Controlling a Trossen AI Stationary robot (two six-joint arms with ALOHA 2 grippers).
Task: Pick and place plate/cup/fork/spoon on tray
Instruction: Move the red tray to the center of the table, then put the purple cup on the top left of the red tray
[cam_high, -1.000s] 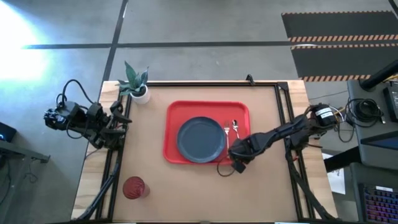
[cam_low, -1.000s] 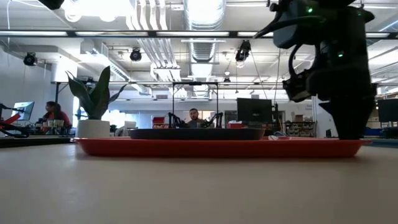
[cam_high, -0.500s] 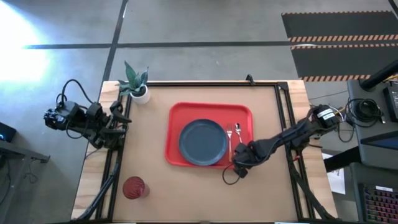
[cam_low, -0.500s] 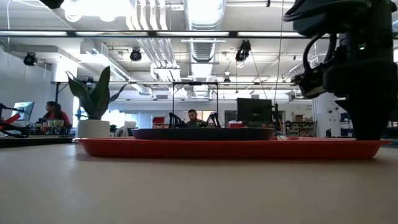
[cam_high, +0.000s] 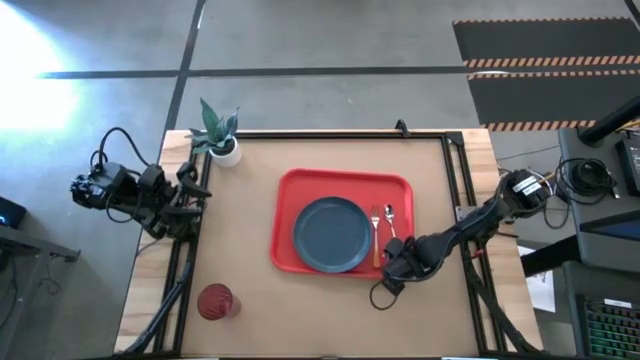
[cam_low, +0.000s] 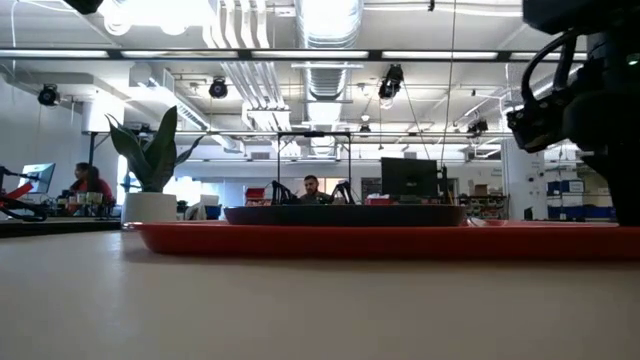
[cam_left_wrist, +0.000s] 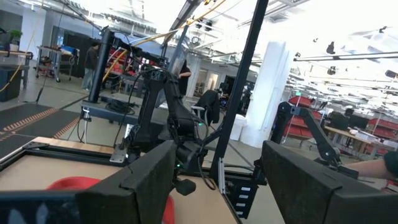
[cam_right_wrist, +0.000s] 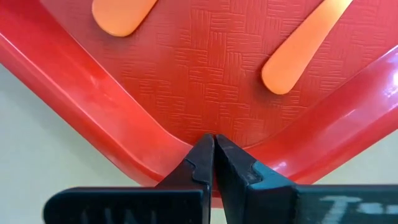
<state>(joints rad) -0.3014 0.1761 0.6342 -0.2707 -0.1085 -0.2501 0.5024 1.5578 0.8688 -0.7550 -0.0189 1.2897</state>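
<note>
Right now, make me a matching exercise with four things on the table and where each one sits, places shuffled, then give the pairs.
Things:
1. plate
2. cup
3. plant pot
4. right hand

Places:
A. on the bare table near its front left corner
B. shut, at the tray's front right corner
C. on the tray, left of the fork and spoon
D. at the table's back left corner

Pairs: 1-C, 2-A, 3-D, 4-B
</note>
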